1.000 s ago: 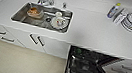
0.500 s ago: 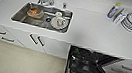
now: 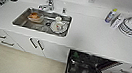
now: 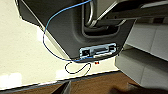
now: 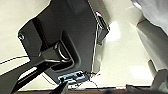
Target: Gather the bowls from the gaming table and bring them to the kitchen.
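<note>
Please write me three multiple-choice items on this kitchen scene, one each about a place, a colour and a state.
1. Where does the orange bowl lie?
A. In the sink
B. On the floor
C. In the dishwasher

2. What colour is the countertop?
A. Black
B. White
C. Green

3. How is the dishwasher?
A. Shut
B. Open
C. Taken out

Key:
1 A, the bowl sits in the steel basin below the tap.
2 B, the surface around the sink is white.
3 B, its door is down and the dark inside shows.
</note>
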Tool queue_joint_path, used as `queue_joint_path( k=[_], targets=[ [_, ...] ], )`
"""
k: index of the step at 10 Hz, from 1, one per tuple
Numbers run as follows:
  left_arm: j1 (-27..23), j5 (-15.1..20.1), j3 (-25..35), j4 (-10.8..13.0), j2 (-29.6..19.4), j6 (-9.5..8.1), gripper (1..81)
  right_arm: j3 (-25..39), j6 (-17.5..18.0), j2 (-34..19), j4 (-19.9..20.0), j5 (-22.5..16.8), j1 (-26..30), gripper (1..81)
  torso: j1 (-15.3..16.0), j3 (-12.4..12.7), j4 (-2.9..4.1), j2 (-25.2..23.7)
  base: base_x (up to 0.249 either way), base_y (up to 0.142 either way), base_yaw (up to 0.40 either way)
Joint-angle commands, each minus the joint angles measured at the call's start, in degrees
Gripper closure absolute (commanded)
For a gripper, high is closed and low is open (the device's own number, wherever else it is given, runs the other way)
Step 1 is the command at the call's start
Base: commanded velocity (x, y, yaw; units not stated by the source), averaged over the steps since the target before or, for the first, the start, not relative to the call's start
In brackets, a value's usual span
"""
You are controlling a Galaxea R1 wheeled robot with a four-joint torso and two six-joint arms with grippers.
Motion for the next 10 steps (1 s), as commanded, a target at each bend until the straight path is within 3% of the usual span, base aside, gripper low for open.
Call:
queue_joint_path(
  k=[1, 10],
  targets=[
    [1.88, 2.66, 0.31, -0.50, -0.39, -0.18, 1.0, -6.01, -0.43, 4.58, -3.00, -1.73, -3.70, 1.0, 3.54, 0.00, 0.00, -5.51, 0.000, 0.000, 0.000],
    [1.88, 2.66, 0.31, -1.29, -0.31, -0.09, 1.0, -12.25, 0.27, 12.85, -3.27, -3.05, -2.74, 1.0, 14.56, 0.11, 0.00, -23.11, 0.000, 0.000, 0.000]
  ],
)
